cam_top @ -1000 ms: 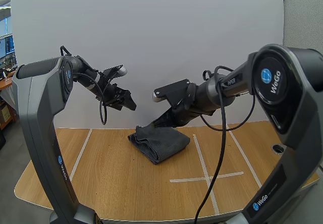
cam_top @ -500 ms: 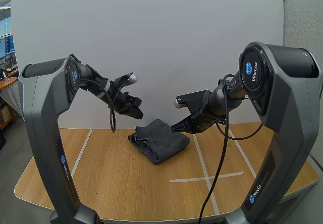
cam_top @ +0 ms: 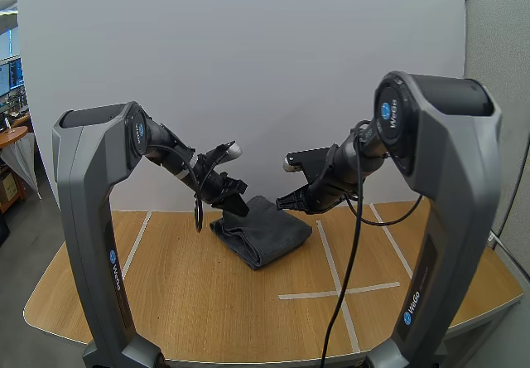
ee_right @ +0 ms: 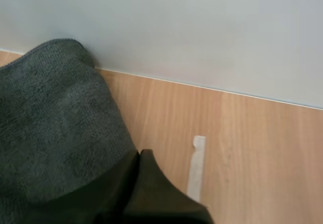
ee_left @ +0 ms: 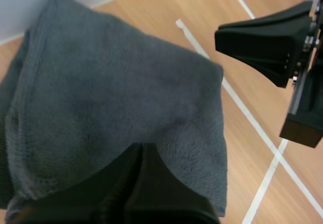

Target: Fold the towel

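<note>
From the high view, my left gripper (cam_top: 238,206) and my right gripper (cam_top: 287,203) hang at the far edge of the folded towel (cam_top: 265,231), one on each side. In the left wrist view my fingers lie together, with the towel just beneath them. In the right wrist view my fingers are closed together on nothing, and the towel lies beside the tips.

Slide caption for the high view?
Left gripper and right gripper, both shut, poised at the far edge of a folded towel on the table.
</note>
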You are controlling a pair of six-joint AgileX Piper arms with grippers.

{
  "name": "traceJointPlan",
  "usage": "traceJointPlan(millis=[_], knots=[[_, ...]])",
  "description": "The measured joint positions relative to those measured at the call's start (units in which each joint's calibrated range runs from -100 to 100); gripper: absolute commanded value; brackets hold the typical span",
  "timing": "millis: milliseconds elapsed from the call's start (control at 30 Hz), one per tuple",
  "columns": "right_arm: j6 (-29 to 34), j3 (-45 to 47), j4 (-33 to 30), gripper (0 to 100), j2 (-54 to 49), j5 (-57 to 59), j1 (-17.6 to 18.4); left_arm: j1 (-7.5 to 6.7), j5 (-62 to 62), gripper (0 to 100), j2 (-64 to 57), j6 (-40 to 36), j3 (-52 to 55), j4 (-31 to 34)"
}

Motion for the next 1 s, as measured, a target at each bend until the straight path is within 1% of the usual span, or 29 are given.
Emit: traceJointPlan(millis=[133, 333, 400, 433, 600, 733, 1000], knots=[[0.0, -3.8, 0.5, 0, 5.3, 0.8, 0.9, -0.06, 0.0, 0, 4.1, 0.0, 0.0, 1.3], [0.0, -5.6, 0.6, 0, 9.7, -0.3, 1.5, -0.06, -0.8, 0, 5.9, 0.4, 0.0, 2.3], [0.0, -6.0, 0.6, 0, 12.8, -2.2, 1.6, -0.06, -1.9, 0, 6.0, 0.5, 0.0, 2.7], [0.0, -6.2, 0.6, 0, 15.0, -4.8, 1.6, -0.06, -3.7, 0, 6.8, 0.8, 0.0, 4.1], [0.0, -6.8, 0.6, 0, 16.3, -6.3, 1.2, 0.11, -6.2, 0, 8.0, 0.9, 0.0, 5.1], [-0.3, -6.8, 0.6, 0, 16.3, -6.3, 0.9, 0.67, -9.8, 0, 9.7, 1.1, 0.0, 5.5], [-0.6, -7.1, 0.7, 0, 16.0, -4.2, 0.9, 0.67, -13.0, 0, 10.0, 1.2, 0.0, 5.5]])
